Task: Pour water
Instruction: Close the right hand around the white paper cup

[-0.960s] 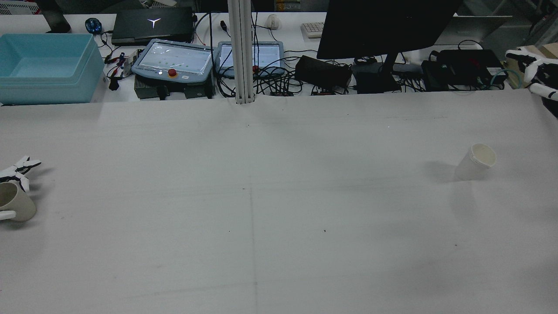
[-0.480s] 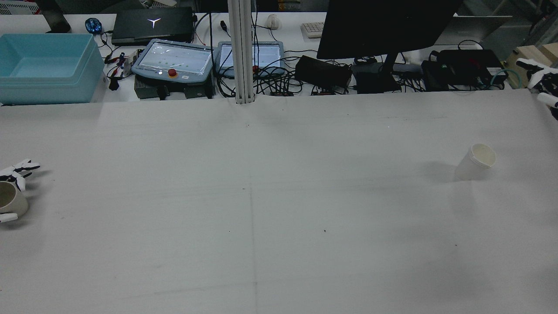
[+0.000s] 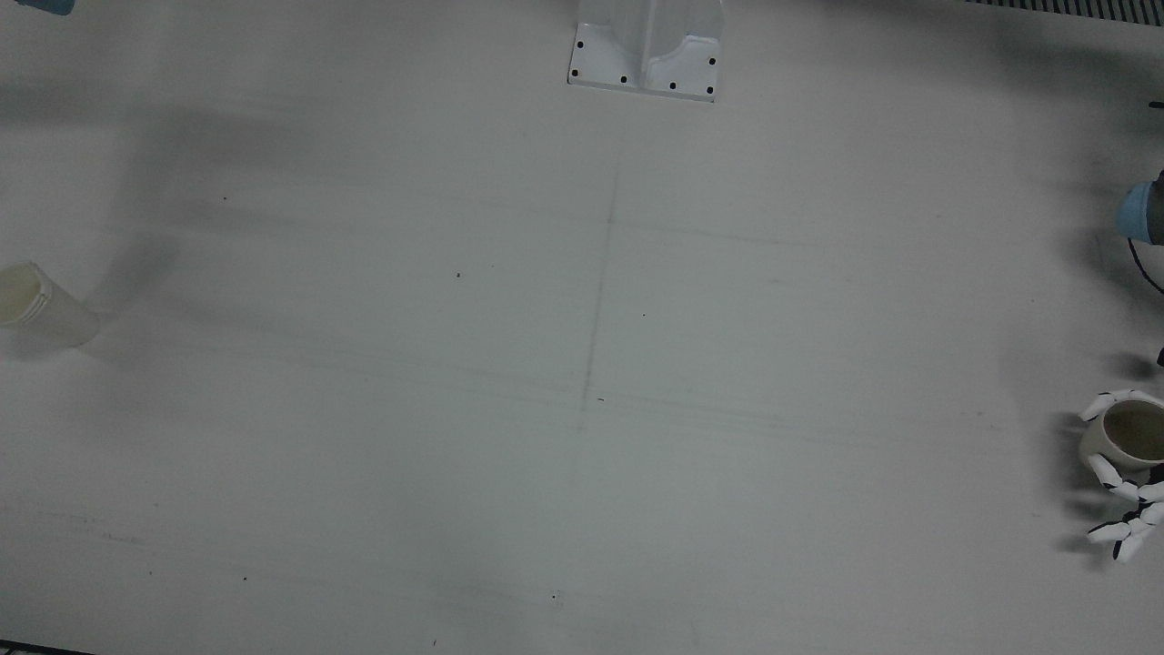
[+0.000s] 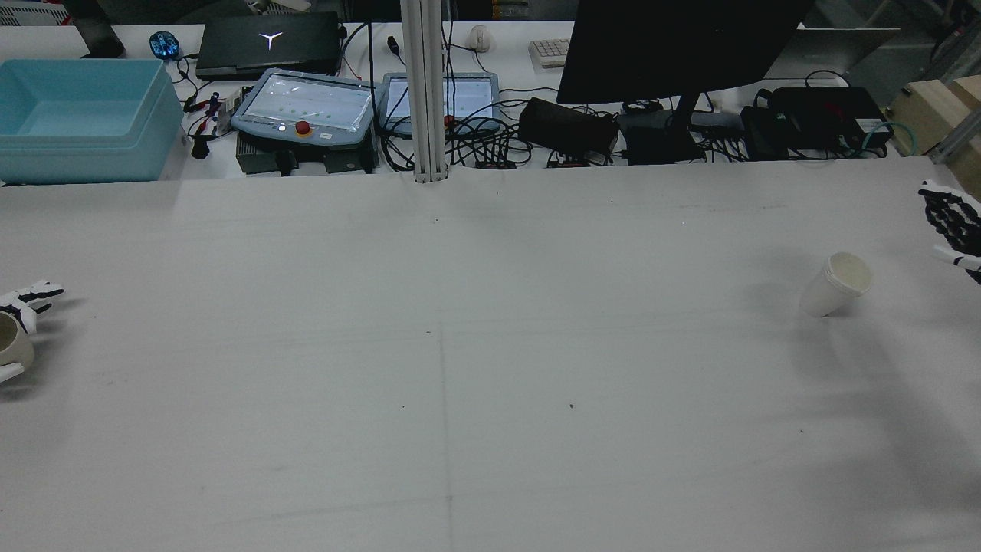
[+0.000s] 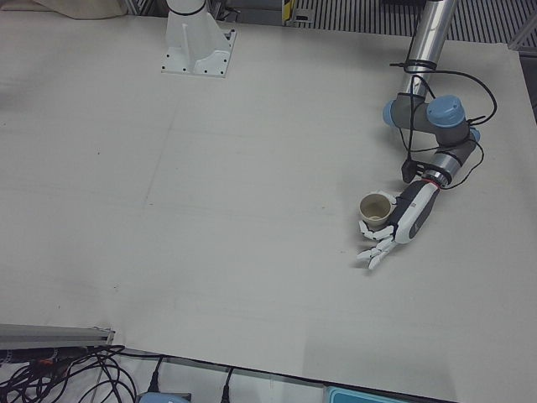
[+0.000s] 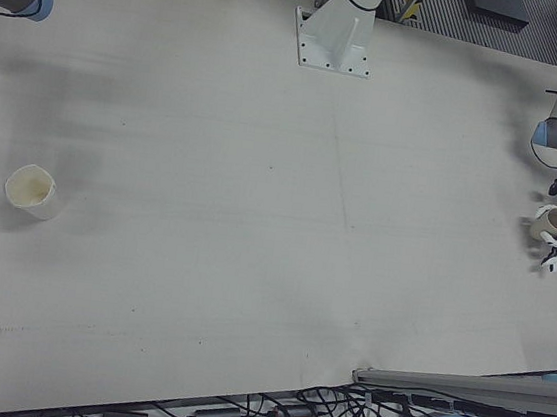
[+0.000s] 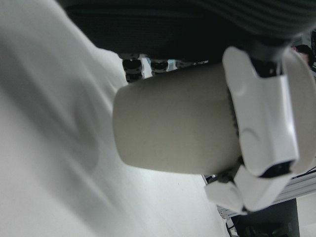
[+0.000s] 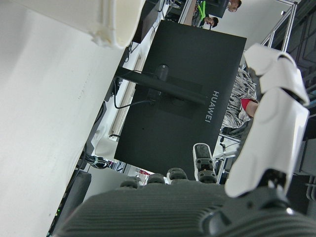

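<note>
A beige mug (image 4: 9, 343) is at the far left edge of the rear view, in my left hand (image 4: 29, 297). Some fingers wrap the mug and others stretch out past it. The mug also shows in the front view (image 3: 1128, 432), the left-front view (image 5: 376, 207) and the left hand view (image 7: 173, 128). A white paper cup (image 4: 837, 284) stands on the table at the right; it also shows in the right-front view (image 6: 31, 190). My right hand (image 4: 954, 226) is open with fingers spread, to the right of the cup and apart from it.
Behind the table stand a blue bin (image 4: 84, 115), two teach pendants (image 4: 306, 103), a black monitor (image 4: 674, 46) and tangled cables. A white post (image 4: 425, 92) rises at the back centre. The pedestal base (image 3: 646, 45) sits at the near edge.
My left hand has carried the mug further left, partly out of the rear view. My right hand has come down from the back right corner, nearer the paper cup.
</note>
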`<control>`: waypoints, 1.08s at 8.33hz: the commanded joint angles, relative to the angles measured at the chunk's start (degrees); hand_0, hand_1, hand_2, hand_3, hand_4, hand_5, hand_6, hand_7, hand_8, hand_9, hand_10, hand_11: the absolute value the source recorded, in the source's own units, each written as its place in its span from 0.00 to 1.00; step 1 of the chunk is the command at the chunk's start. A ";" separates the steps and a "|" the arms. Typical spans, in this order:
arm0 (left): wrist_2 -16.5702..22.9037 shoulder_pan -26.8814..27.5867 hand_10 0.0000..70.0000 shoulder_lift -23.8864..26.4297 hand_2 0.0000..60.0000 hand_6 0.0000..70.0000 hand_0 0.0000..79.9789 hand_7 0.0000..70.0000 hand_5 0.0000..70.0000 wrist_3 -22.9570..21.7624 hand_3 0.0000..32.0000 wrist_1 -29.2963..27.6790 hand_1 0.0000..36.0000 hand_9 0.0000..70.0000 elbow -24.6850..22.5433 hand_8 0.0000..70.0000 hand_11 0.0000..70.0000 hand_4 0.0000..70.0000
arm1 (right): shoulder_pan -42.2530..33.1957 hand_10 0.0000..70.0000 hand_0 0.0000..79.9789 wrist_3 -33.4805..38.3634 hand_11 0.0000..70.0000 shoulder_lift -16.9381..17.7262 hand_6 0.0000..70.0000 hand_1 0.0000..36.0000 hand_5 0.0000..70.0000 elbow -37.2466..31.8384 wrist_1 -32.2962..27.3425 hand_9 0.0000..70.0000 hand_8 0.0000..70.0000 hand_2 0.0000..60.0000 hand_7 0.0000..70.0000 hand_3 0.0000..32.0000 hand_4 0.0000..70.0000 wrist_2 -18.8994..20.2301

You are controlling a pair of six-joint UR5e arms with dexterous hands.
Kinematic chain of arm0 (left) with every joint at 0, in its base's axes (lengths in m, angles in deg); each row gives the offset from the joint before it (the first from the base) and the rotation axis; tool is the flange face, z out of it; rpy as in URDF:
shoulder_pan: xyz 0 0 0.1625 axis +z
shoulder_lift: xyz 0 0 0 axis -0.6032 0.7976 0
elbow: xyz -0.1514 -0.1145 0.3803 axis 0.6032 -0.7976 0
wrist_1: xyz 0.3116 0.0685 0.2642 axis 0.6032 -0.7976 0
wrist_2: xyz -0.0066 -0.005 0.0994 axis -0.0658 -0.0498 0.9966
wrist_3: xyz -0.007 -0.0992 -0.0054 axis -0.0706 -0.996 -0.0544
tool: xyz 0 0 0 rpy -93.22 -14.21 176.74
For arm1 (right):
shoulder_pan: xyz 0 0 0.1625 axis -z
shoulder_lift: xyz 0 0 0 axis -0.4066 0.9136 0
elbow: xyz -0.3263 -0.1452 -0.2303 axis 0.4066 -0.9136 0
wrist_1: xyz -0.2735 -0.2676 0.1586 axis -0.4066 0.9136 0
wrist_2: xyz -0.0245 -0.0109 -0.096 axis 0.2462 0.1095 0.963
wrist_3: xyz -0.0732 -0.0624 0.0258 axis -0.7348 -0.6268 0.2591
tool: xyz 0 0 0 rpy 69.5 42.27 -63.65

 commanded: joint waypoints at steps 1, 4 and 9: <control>-1.55 -0.08 0.11 -0.48 1.00 0.18 0.67 0.24 1.00 -3.15 0.00 0.14 1.00 0.08 0.05 0.07 0.19 0.83 | 8.89 0.00 0.61 -6.19 0.01 -3.17 0.08 0.56 0.35 -5.63 -5.09 0.00 0.00 0.42 0.01 0.00 0.07 -0.24; -1.64 -0.09 0.11 -1.44 1.00 0.17 0.67 0.23 1.00 -3.52 0.00 0.06 0.99 0.08 0.06 0.06 0.18 0.81 | 10.51 0.00 0.62 -7.02 0.01 -3.17 0.02 0.57 0.41 -6.77 -5.36 0.00 0.00 0.28 0.00 0.00 0.00 -2.08; -1.64 -0.09 0.11 -2.68 1.00 0.16 0.66 0.22 1.00 -3.69 0.00 -0.73 0.96 0.07 0.14 0.06 0.18 0.78 | 15.32 0.00 0.62 -7.01 0.02 -4.66 0.04 0.59 0.50 -7.74 -5.01 0.00 0.00 0.34 0.02 0.06 0.00 -8.21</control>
